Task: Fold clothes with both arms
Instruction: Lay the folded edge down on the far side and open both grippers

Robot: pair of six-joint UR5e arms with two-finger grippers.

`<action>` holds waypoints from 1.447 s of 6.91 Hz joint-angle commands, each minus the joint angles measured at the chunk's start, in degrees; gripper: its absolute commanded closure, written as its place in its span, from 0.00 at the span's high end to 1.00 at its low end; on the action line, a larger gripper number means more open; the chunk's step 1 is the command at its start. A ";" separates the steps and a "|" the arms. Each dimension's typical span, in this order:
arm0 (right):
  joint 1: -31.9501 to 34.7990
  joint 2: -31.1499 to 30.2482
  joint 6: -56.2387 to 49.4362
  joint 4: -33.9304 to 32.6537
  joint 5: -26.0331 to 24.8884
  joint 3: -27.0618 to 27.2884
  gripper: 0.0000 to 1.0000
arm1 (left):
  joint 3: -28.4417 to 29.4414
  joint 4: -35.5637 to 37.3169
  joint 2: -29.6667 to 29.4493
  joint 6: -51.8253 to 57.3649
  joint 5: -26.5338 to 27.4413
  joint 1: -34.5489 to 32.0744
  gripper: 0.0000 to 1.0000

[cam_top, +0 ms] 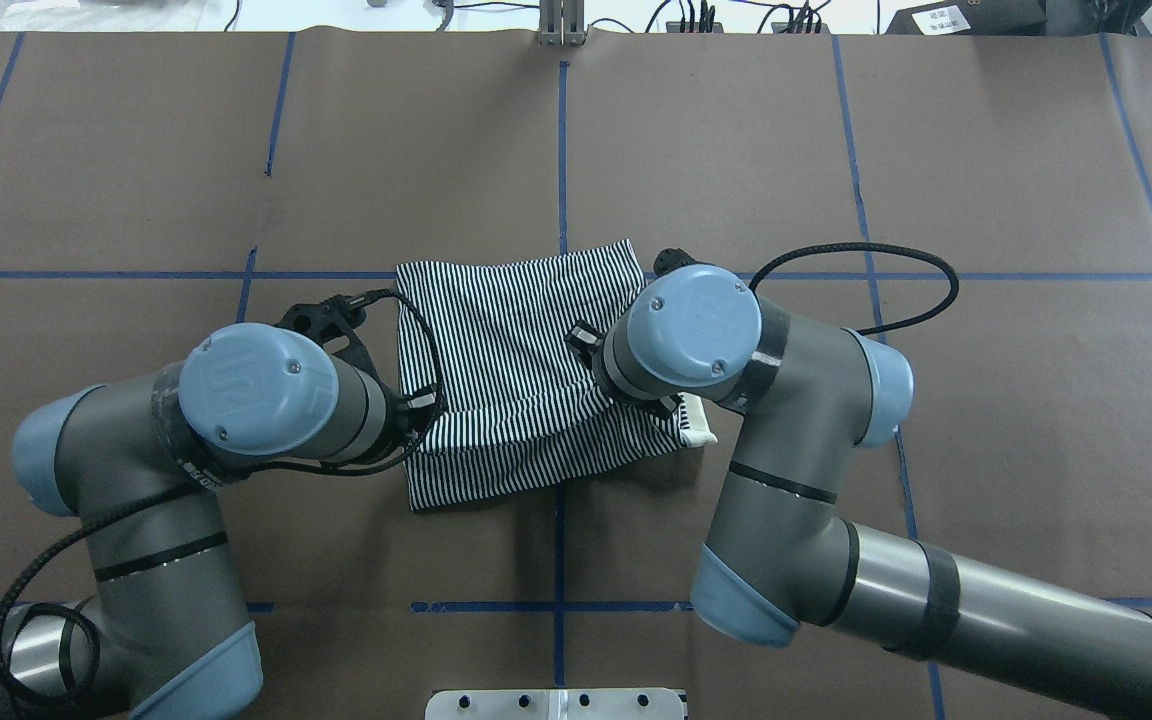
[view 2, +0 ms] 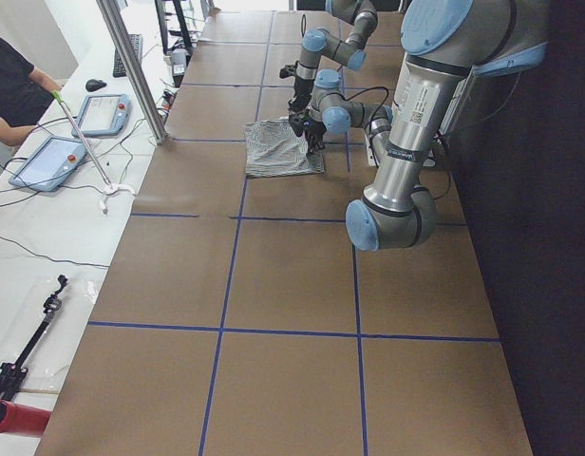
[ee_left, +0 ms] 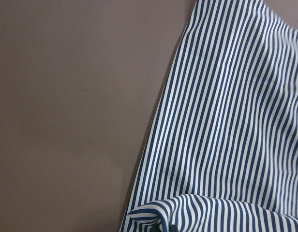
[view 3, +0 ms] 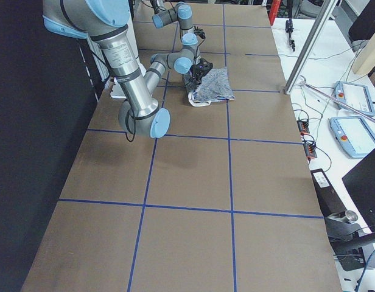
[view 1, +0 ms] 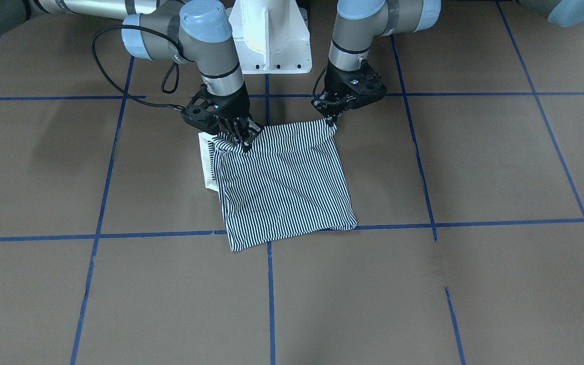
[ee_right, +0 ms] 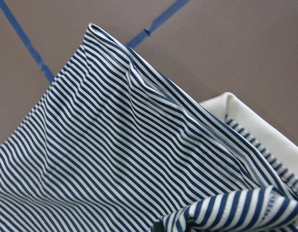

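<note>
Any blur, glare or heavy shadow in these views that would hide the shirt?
Front-facing: even light, polo shirt sharp, only soft arm shadows on the table. Overhead: sharp, but the right arm covers part of the shirt. Left wrist: stripes slightly soft. Right wrist: crisp. Side views: shirt small, with a black unlit band along the robot's side.

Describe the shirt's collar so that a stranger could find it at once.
On the brown table, near the white base, lies a folded striped shirt. Its collar sticks out at the side beside the right hand: the only plain cream part.
</note>
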 commanded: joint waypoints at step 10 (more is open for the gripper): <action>17.37 14.50 -19.39 17.29 9.00 -33.05 1.00 | 20.82 -19.38 -5.80 10.61 -6.96 -13.83 1.00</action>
